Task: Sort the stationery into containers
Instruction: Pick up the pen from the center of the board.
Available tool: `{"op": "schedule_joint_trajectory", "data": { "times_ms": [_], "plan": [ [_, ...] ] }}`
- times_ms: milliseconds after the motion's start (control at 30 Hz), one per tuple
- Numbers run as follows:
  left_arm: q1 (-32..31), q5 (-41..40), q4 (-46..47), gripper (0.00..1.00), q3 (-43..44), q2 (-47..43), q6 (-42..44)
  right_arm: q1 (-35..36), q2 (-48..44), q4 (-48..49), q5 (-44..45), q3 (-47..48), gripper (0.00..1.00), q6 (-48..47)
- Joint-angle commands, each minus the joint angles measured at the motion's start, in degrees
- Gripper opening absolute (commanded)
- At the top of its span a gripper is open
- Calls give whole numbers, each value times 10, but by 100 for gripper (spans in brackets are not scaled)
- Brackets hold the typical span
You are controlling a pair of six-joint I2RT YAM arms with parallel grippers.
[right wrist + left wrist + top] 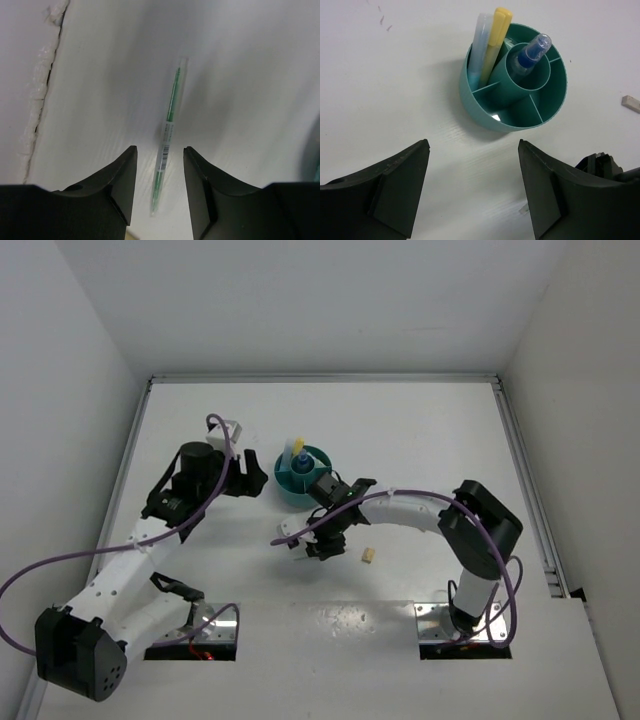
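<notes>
First, nearest the arm bases, the tiny tan block [368,556] lies flat on the white table [430,430], just beside the right gripper [160,150] on its right. That gripper hangs low over the table with its fingers [122,175] parted a moderate way and holding nothing. The thin green pen [168,131] lies on the table beneath it, running lengthwise through the gap with bare table showing on either side.

Farther out stands the teal organiser [476,107], upright. A yellow stick [497,40] and a pale blue stick [480,45] lean side by side in one outer compartment, and the blue-capped tube [532,52] stands tilted in the central well.

On the organiser's left side, near it but apart, the left gripper [472,145] hovers with its jaws spread wide and nothing between them.
</notes>
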Motion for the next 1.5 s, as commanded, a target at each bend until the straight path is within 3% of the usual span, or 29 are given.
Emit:
{"op": "schedule_joint_trajectory", "data": {
  "times_ms": [0, 100, 300, 567, 833, 967, 1067, 1267, 1400, 1467],
  "plan": [
    [-3, -22, 4, 77, 14, -19, -8, 12, 21, 14, 17, 36, 42, 25],
    [-3, -50, -2, 77, 14, -30, -15, 24, 29, 14, 22, 36, 42, 25],
    [-3, -184, -15, 79, 14, -65, -44, 40, 66, 25, 58, 35, 41, 46],
    [-3, -189, -15, 80, 14, -85, -44, 56, 94, 25, 91, 58, 38, 64],
    [-3, -189, -15, 80, 14, -85, -44, 62, 138, -95, 65, 99, 30, 36],
    [-3, -184, -15, 80, 14, -85, -44, 67, 138, -119, 57, 99, 16, 22],
    [-3, -189, -15, 80, 14, -85, -44, 67, 138, -119, 57, 99, 0, 22],
    [-3, -282, -20, 80, 2, -119, -81, 54, 37, -26, 68, 151, 0, 106],
    [-3, -350, -20, 74, -5, -147, -107, 54, -35, 179, 223, 181, 0, 281],
    [-3, -356, -20, 74, -11, -153, -107, 54, -16, 189, 284, 222, 0, 330]
  ]
}}
